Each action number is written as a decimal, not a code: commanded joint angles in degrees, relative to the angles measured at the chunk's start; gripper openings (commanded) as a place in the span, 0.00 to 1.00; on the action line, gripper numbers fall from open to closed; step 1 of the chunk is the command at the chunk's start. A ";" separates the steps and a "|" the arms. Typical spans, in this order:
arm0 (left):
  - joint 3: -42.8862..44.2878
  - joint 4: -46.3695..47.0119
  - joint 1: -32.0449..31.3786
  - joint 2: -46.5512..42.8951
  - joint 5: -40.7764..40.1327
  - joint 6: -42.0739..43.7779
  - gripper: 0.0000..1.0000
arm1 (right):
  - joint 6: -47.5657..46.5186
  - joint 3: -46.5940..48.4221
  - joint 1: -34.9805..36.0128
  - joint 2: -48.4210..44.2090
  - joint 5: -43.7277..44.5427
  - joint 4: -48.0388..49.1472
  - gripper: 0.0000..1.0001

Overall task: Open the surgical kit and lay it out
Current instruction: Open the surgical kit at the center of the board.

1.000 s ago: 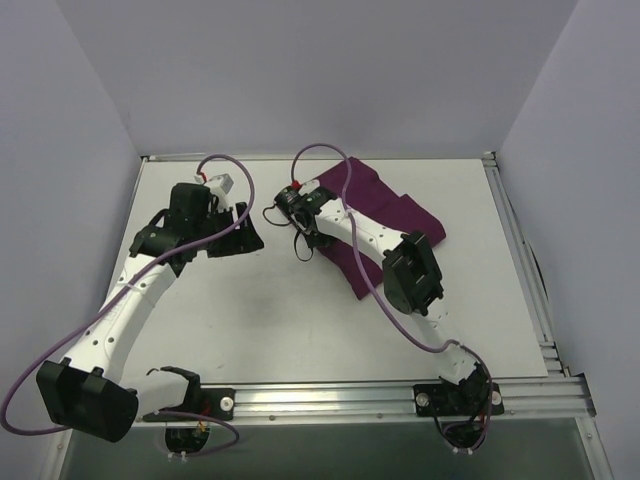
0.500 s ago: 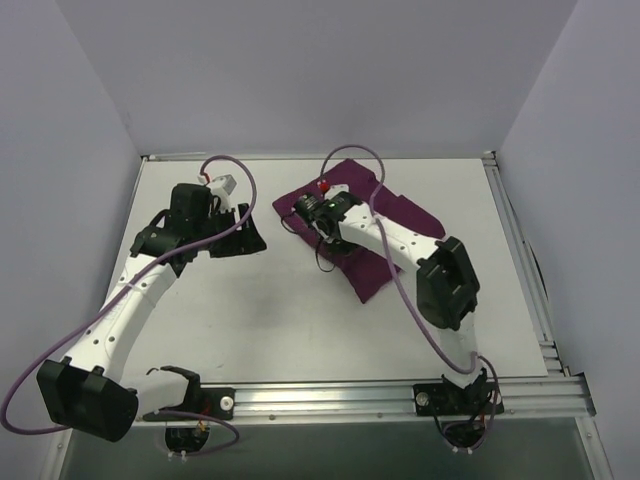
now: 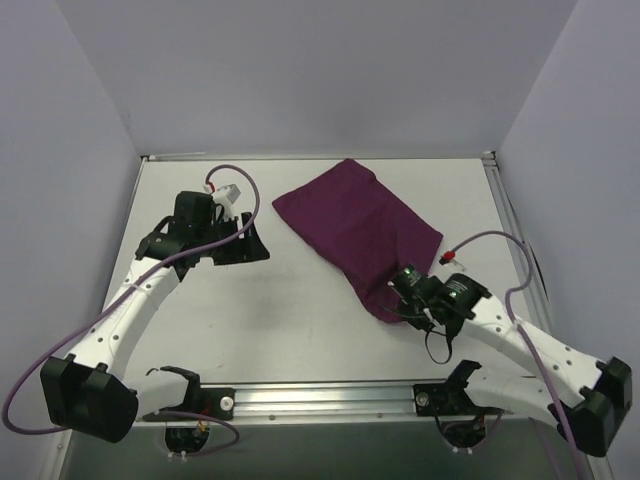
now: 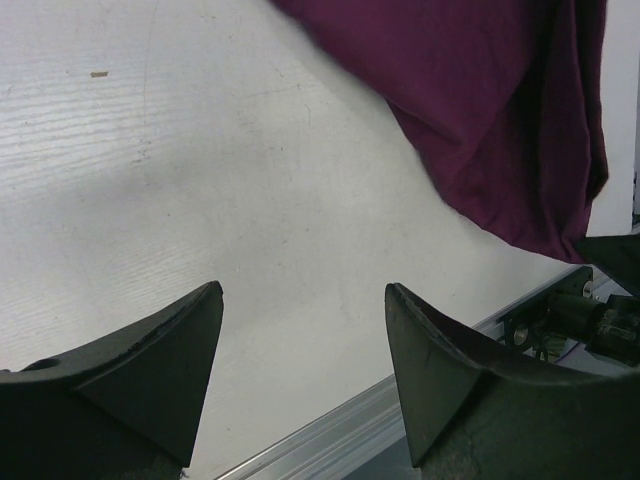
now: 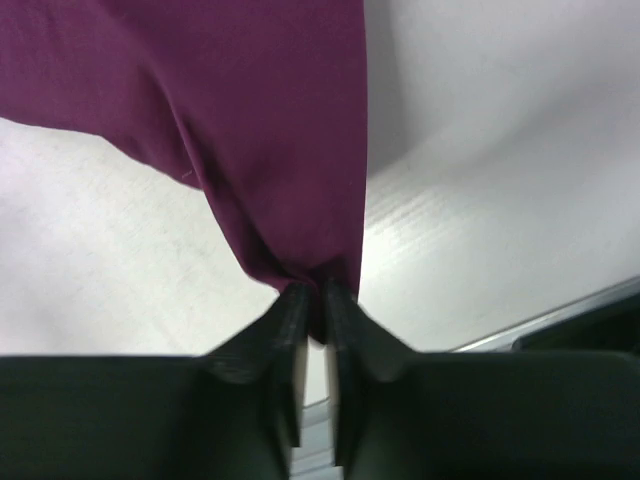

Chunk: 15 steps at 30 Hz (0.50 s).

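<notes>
While the right jaws are clamped on the near corner of the cloth (image 3: 355,225), its length stretches ahead of them; the left jaws, open and empty, stand beside its far end.

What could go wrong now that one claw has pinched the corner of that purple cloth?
1. The right gripper pinches only the very tip of the cloth wrap; a tug might slip it free.
2. The left gripper hangs open off to the side, holding nothing, so pulling may drag the whole wrap toward the near rail rather than unfold it.
3. If anything is wrapped inside, it is hidden and could tumble out.
</notes>
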 commanded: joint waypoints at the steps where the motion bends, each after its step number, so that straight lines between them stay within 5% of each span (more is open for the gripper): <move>1: 0.34 3.14 0.56 0.31 2.20 1.03 0.75 | 16.08 -5.90 0.75 -9.46 -3.49 -5.32 0.20; 5: 0.26 3.32 0.82 1.10 2.46 0.94 0.75 | 17.60 -7.43 1.02 -15.46 -3.24 -7.16 0.52; 10: 0.34 2.88 0.82 1.19 2.81 0.33 0.75 | 5.66 1.78 0.23 -5.56 4.13 -7.95 0.86; 15: 2.27 1.04 0.82 1.54 1.67 0.06 0.75 | -26.80 14.95 -12.05 12.02 5.12 -0.05 0.84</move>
